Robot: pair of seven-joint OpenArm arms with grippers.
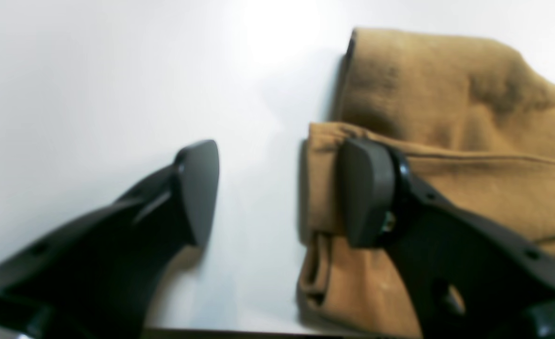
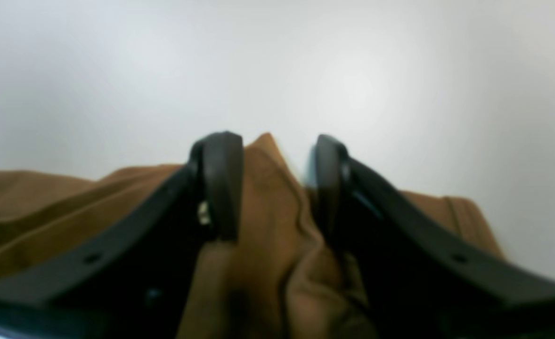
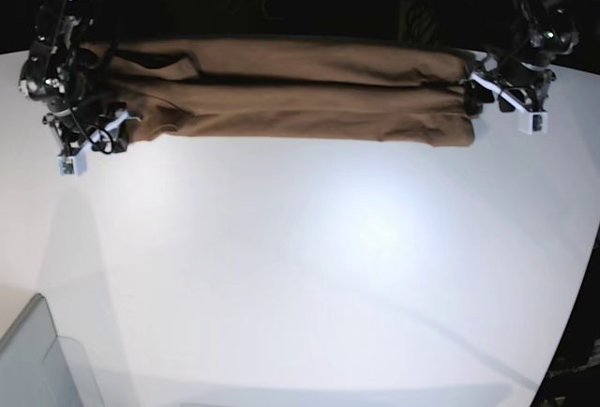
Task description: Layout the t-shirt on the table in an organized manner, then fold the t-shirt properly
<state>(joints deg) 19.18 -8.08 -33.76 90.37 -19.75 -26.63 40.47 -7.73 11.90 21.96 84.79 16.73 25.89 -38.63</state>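
Tan shirt [image 3: 291, 102] lies as a long folded band along the table's [image 3: 309, 266] far edge, one arm at each end to keep it straight. Left gripper [image 1: 277, 193] spread, empty; right gripper [image 2: 270, 188] parted around a cloth ridge

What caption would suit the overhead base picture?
Two claws at the ends of a t-shirt folded into a long strip on a white table.

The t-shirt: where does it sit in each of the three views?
Left wrist: t-shirt fills the right half, folded end beside the left tool.
Right wrist: lower part, bunched between the right tool.
Base: long folded band across the top.
Shared landmark: the white table.
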